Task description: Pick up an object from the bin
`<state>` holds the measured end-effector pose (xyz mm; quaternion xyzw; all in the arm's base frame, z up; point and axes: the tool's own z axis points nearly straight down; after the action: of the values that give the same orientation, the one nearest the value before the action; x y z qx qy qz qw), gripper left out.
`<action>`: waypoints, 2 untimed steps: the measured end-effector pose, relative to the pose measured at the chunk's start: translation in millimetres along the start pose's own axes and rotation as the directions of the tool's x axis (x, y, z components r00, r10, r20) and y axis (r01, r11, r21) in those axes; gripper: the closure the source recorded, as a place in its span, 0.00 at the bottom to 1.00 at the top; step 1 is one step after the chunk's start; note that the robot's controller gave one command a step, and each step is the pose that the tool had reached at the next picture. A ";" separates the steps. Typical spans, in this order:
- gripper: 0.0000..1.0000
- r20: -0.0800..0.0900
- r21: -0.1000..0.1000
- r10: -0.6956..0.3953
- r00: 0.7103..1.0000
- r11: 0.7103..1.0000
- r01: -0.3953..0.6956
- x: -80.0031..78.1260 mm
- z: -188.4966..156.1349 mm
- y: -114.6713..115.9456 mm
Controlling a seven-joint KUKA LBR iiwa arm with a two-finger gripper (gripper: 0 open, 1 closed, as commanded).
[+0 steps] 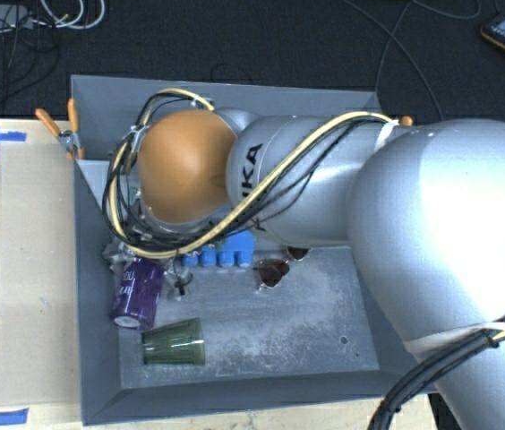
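We note a purple cylinder [138, 294], glossy with white print, lying tilted by the left wall of the bin [306, 330], just beside the gripper [154, 262]. We cannot tell the gripper's opening or load. A green cup [174, 343] lies just below the cylinder, with bare floor to the cup's right.

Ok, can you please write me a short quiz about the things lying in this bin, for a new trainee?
1. True or false: the green cup lies on its side on the floor of the bin.
2. Which thing lies closest to the green cup? A. purple cylinder B. red ball C. yellow banana
3. Fill in: the block partly hidden under the arm's orange cover is ___ in colour.

Key: 1 true; 2 A; 3 blue.
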<state>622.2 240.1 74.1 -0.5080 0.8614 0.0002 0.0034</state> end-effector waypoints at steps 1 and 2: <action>1.00 -0.006 -0.009 -0.134 0.991 0.991 0.134 2.4 5.4 11.2; 1.00 -0.006 -0.009 -0.133 0.991 0.991 0.133 2.5 5.1 11.2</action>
<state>611.2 243.4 68.9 -0.5644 0.8255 0.0023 -0.0016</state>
